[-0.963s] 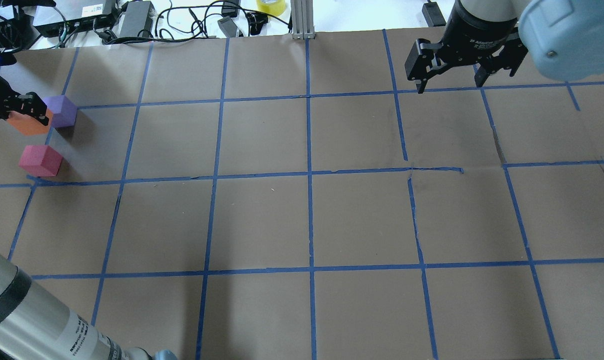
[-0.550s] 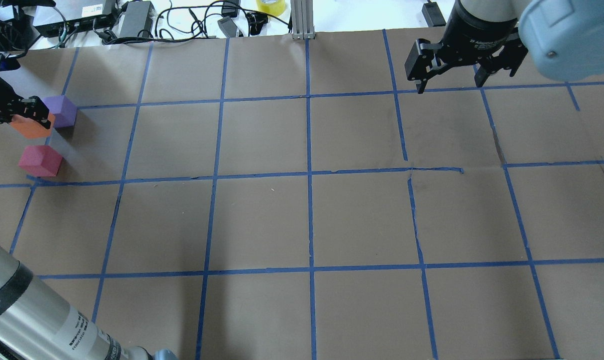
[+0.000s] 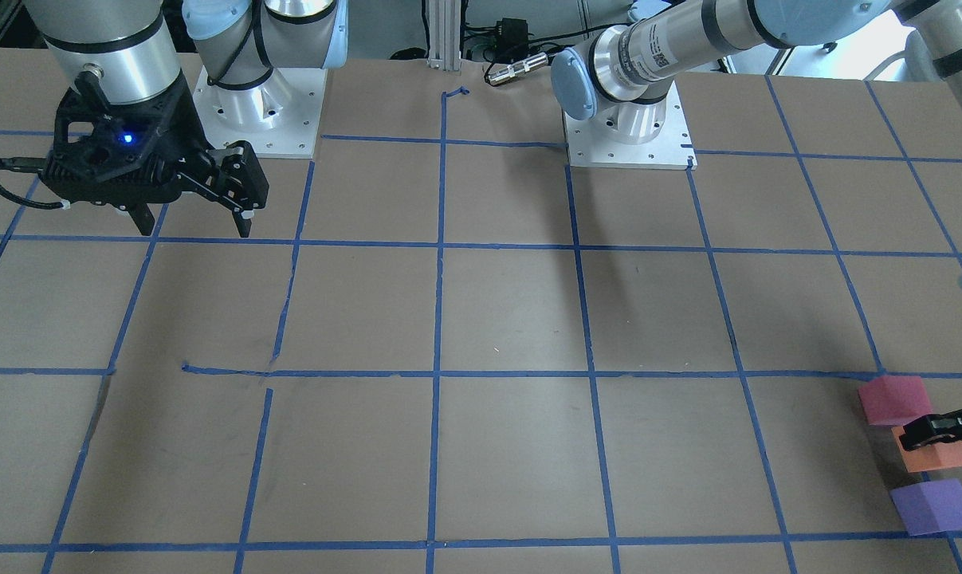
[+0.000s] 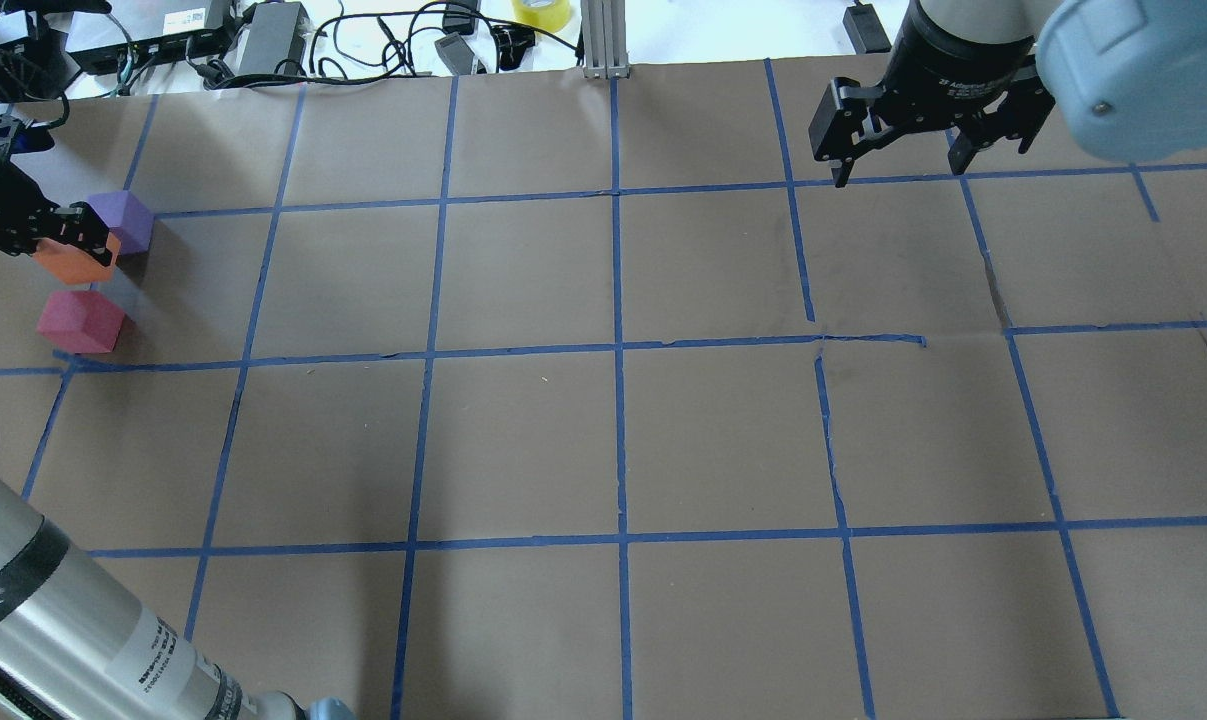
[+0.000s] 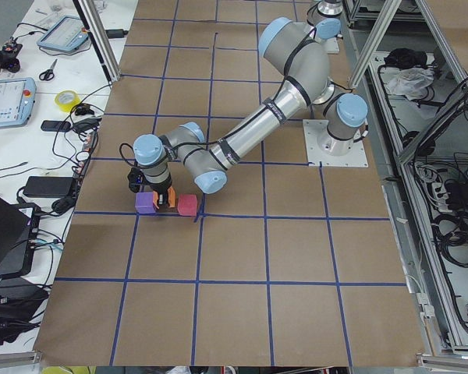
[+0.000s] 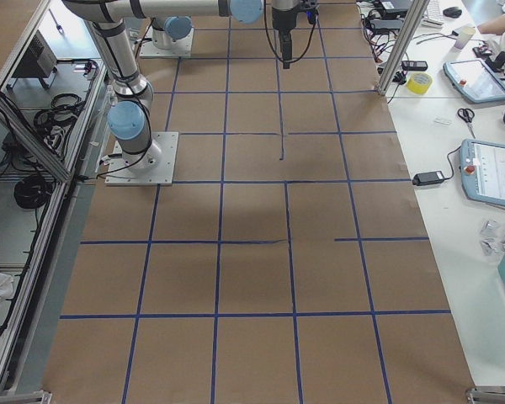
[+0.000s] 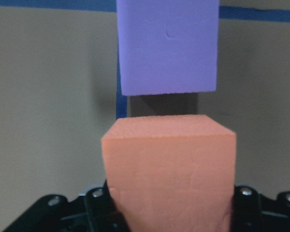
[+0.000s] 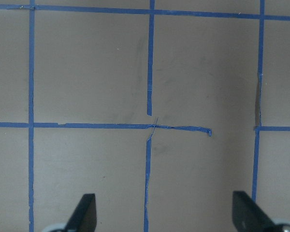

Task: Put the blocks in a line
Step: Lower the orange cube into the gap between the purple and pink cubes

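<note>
Overhead view. Table point(image 4: 523, 440), far left: left hand point(image 4: 61, 238) pinches the orange block point(image 4: 81, 266), a matte, square-edged foam cube. Purple block point(image 4: 123, 222) sits just beside it at 1 o'clock, red-pink block point(image 4: 79, 322) near at 6 o'clock. Far right: right hand point(image 4: 900, 170) spread, empty, well apart. Judgement: the left arm is nearer.

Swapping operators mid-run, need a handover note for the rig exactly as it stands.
Left pincer: shut on the orange block, holding it between the purple block and the red-pink block, by the left edge of the table.
Right pincer: open, empty, hanging over the table's far right.
Done: the orange block is gripped and being lowered between the other two; the wrist view shows a gap between orange and purple.
Left: set down and release orange, back off and check straightness.
</note>
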Robot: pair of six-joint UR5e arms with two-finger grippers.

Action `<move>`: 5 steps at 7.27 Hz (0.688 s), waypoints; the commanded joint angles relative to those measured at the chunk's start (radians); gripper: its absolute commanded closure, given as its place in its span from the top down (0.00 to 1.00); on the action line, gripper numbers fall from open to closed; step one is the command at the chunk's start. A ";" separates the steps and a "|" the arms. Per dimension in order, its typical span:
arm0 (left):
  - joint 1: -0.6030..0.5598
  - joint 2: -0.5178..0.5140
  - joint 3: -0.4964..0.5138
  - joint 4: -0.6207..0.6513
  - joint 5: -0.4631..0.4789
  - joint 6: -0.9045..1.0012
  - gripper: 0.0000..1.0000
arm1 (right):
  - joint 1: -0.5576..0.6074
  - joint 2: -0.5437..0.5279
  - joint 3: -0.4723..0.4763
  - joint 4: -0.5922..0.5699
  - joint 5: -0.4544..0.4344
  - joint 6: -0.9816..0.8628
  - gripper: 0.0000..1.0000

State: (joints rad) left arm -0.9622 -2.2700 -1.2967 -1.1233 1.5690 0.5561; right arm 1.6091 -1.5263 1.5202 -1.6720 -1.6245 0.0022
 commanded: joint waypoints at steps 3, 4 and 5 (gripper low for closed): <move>-0.001 -0.040 -0.006 0.048 -0.001 0.038 0.00 | 0.000 0.000 0.000 0.000 0.000 0.001 1.00; 0.000 -0.045 -0.012 0.068 -0.001 0.044 0.00 | 0.000 0.000 0.000 0.000 0.000 -0.001 1.00; -0.001 -0.046 -0.022 0.076 -0.006 0.051 0.00 | 0.000 0.000 0.000 0.000 0.000 0.001 1.00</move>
State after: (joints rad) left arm -0.9628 -2.3115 -1.3084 -1.0629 1.5668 0.5991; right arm 1.6091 -1.5263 1.5202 -1.6721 -1.6245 0.0024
